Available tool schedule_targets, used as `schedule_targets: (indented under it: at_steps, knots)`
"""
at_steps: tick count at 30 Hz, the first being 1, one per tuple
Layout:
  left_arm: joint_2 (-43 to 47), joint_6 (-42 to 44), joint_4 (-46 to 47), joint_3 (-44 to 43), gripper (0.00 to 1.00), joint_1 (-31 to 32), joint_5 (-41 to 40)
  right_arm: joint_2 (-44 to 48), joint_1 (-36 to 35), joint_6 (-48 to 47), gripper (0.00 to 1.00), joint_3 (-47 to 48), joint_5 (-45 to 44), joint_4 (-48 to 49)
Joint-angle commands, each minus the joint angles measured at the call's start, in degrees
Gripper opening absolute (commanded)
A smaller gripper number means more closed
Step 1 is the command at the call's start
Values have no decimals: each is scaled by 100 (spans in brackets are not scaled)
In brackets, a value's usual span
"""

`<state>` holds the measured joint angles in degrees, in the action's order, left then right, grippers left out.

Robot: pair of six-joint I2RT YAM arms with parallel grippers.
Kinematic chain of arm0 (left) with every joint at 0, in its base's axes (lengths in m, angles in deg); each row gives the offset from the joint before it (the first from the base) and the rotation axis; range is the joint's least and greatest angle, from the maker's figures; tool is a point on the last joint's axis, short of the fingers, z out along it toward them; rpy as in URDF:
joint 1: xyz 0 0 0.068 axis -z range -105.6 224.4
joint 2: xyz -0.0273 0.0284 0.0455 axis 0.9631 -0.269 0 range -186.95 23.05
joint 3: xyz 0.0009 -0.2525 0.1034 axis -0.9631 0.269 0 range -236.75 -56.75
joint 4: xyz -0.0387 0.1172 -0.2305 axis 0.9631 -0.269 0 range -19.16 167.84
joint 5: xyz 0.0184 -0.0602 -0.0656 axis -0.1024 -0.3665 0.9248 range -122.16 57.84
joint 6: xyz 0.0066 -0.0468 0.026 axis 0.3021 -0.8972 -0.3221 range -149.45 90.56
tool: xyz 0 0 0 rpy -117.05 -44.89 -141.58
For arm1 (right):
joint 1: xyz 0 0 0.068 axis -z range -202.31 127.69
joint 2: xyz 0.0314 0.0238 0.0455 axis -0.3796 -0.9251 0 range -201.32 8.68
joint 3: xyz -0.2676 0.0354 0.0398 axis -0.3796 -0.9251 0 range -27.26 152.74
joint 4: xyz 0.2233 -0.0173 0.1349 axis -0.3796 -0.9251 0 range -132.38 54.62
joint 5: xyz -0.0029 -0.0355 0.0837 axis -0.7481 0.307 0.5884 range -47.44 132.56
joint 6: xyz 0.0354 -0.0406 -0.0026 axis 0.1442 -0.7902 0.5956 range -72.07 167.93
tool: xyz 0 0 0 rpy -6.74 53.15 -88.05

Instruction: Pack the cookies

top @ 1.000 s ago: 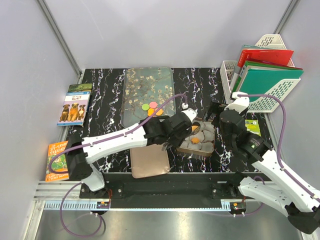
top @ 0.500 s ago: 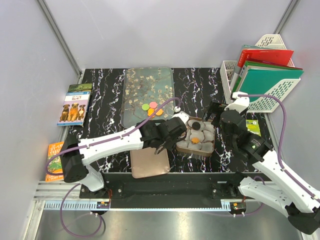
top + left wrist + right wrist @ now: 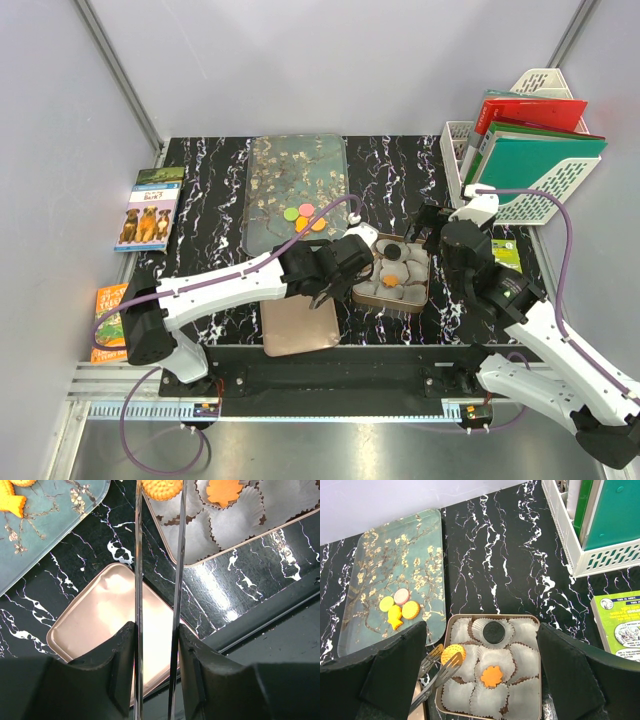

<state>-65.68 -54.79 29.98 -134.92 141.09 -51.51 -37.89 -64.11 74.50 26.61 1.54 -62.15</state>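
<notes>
The left gripper (image 3: pixel 156 627) clamps metal tongs (image 3: pixel 138 580), whose tips pinch one round orange cookie (image 3: pixel 453 653) at the tin's (image 3: pixel 470 616) left edge. The right gripper (image 3: pixel 481 630) gapes wide above the tin, empty. Two cookies (image 3: pixel 494 629) sit in the tin's wrappers (image 3: pixel 520 655). Four more lie on the tray (image 3: pixel 380 565) left of the tin. A second ago the left gripper reached farther over the tin.

Little wording can be made out with certainty. On the dog book (image 3: pixel 148 210), at the far left, a title is printed across a white band, but it is blurred. Large letters are carried by the orange and green book (image 3: pixel 108 312) at the near left, partly hidden. On the green booklet (image 3: pixel 619 625) at the right, printed lines repeat the words "THIS IS".
</notes>
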Motion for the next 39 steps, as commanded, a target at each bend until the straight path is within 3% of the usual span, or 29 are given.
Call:
schedule_targets:
  at_steps: [1,7,15,24,39]
  knots:
    - [145,-41,171,-172,40,-8,-34,51,5,24,100,-43,-56,233]
    - [154,-85,180,-172,48,-8,19,78,5,33,100,-69,-47,224]
    - [172,-111,163,-216,48,-8,11,139,14,41,100,-113,-47,224]
    - [523,-129,163,-260,47,-51,-807,148,5,59,100,-113,-21,207]
    - [-39,29,408,-532,42,19,133,253,14,41,100,-192,-73,180]
